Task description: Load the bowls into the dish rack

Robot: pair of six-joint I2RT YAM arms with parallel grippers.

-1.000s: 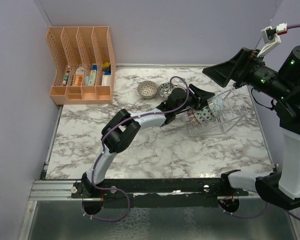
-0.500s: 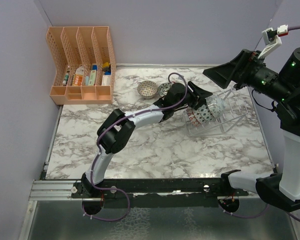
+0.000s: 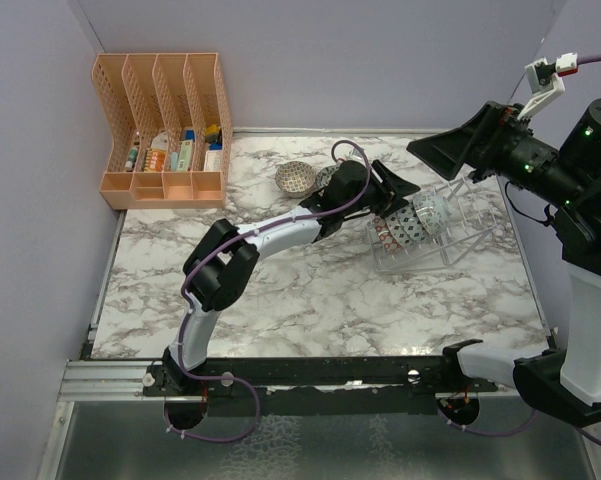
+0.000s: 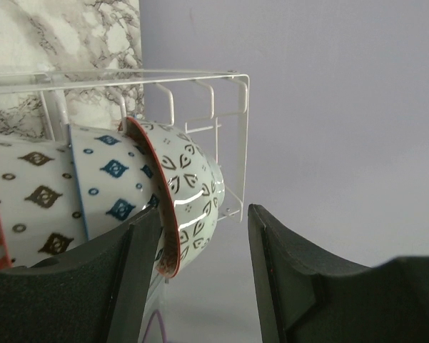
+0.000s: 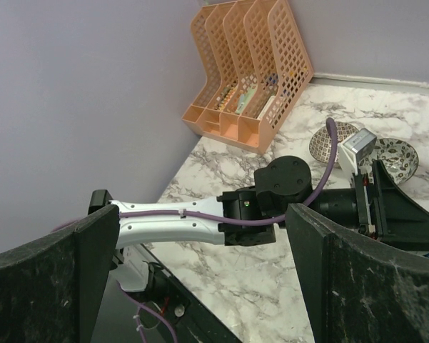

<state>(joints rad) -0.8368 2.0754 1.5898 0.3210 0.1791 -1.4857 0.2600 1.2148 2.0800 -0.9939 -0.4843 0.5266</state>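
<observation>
Left gripper (image 4: 204, 221): jaws partly open, nothing clamped. The red-rimmed bowl (image 4: 189, 189) bulges into the gap. Its rim sits against my left finger (image 4: 139, 264), while my right finger (image 4: 271, 264) stands apart from it.

Dish rack (image 3: 462, 226): on the right half of the marble table (image 3: 310, 300). At least three bowls stand on edge in it, nested in a row. The red-rimmed one is on the end, with a blue-rimmed bowl (image 4: 103, 189) just behind it. The row's long axis runs left to right, tilting slightly to the far side.

Outstanding items: two loose bowls lie rim-up on the table. One (image 3: 294, 178) is in the open; the second (image 3: 326, 177) is partly hidden by my left forearm. Both lie to the far left of the left gripper, close beside that arm's wrist.

Right gripper (image 5: 200, 225): raised over the far-right corner, jaws wide apart and empty.

Finding: the left arm is clearly the nearer to the loose bowls. I judge the next pick calls for backing it off leftward, along the row's axis, clear of the end bowl.
</observation>
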